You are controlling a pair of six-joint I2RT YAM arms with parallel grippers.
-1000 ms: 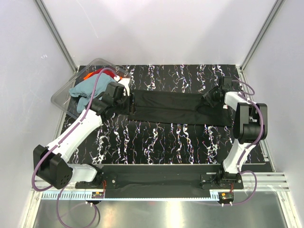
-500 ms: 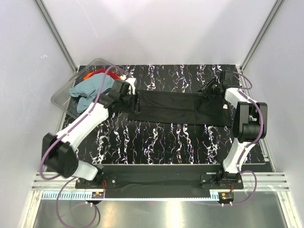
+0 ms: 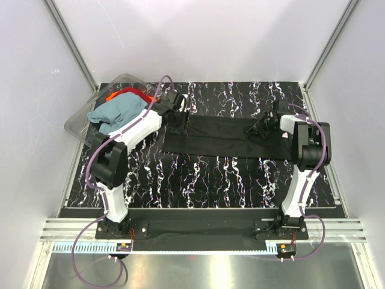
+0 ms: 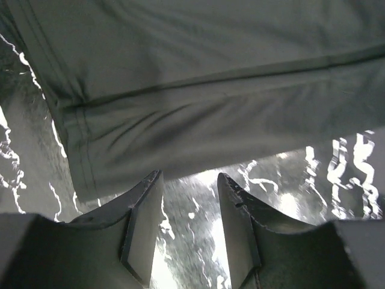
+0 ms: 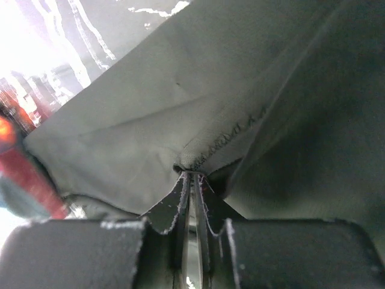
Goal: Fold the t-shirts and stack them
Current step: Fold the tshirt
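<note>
1. T-shirts, first of three: the black t-shirt [image 3: 222,137] lies flat on the worktop [image 3: 198,180] as a long, narrow band running left to right across its far half. You can judge from that shape that it is already folded lengthwise and now needs folding end to end.
2. Teal-blue t-shirt [image 3: 117,113]: bunched in the clear tub [image 3: 77,125] at the far left corner, part of it spilling over the near rim. It is unfolded and waits there, out of the folding area.
3. Red-orange t-shirt [image 3: 123,94]: in the same tub, mostly hidden behind and under the teal-blue one; only a far strip shows.
4. Right claw [image 5: 192,174]: pressed together on a small ridge of the black t-shirt near its right end, on the far edge. The cloth puckers into the tips, so you have a firm pinch there. It is placed where lifting would carry that end over.
5. Left claw [image 4: 189,177]: spread, with nothing between the jaws. Bare worktop shows through the gap, and the shirt's hemmed edge lies just beyond the tips. It sits by the near left corner, lined up to match the right-hand pinch.
6. Step in hand, as a judgement: take the left corner before you lift. With one end pinched only, the band would drag askew.
7. Risk: the left tips may catch the top layer alone, since the folded hem is stacked there.
</note>
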